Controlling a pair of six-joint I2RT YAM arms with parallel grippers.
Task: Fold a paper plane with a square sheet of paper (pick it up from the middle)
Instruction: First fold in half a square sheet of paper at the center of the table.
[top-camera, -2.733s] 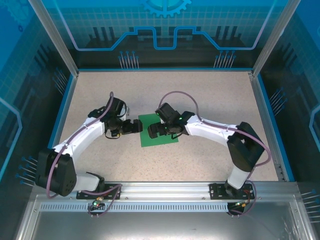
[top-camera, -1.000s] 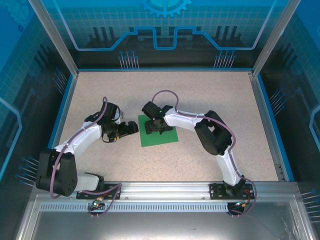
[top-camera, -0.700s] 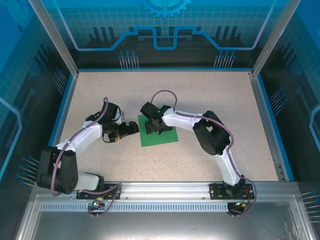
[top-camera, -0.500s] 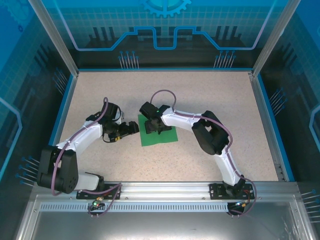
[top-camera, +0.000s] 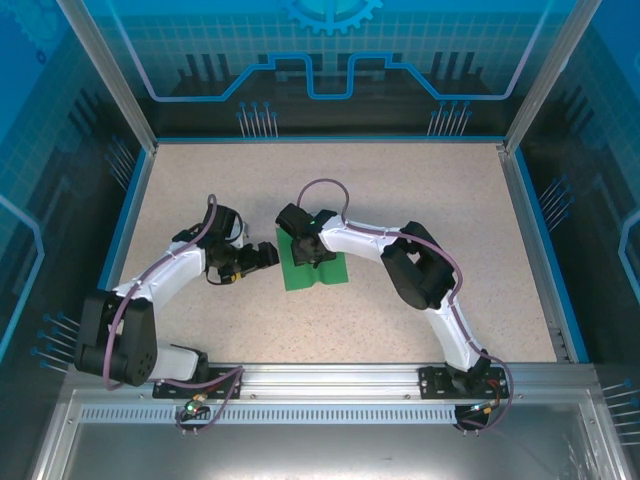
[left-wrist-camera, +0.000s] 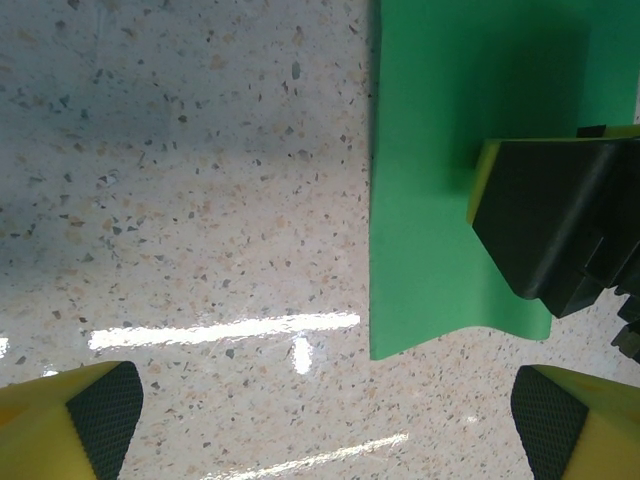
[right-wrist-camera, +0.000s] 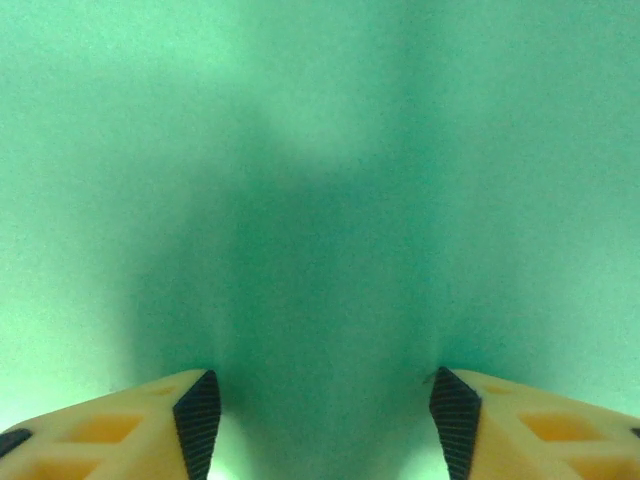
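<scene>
**Right gripper planted on the green sheet, left gripper waiting wide beside it**

The square sheet of paper (top-camera: 318, 276) lay near the middle of the speckled table (top-camera: 430, 200), no longer flat, its near edge buckled in the overhead view. It was bright green and bore no marks.

The right gripper (top-camera: 308, 250) had its tip down on the far half of the sheet, the arm reaching in from the right. In its own wrist view the right gripper (right-wrist-camera: 325, 430) was so close that green paper (right-wrist-camera: 320, 150) lay across the whole picture. Its two dark pads (right-wrist-camera: 197, 420) stood apart, not clenched, with a band of shadowed paper between them. The picture was too blurred to show whether the paper rose into a ridge there. Nothing was clamped between the pads.

The left gripper (top-camera: 266, 256) sat just beside the sheet's left edge, apart from it. Its wrist view showed the left gripper (left-wrist-camera: 325, 430) released, with its jaws spread wide. One yellow tip was over bare table (left-wrist-camera: 180, 150), the other was past the sheet's near corner, and nothing lay in the gap. That same view took in the left part of the sheet (left-wrist-camera: 430, 180), whose straight edge lay against the tabletop. One of the right gripper's black fingers (left-wrist-camera: 555, 215) rested on the green surface and cast a dark shadow across it
</scene>
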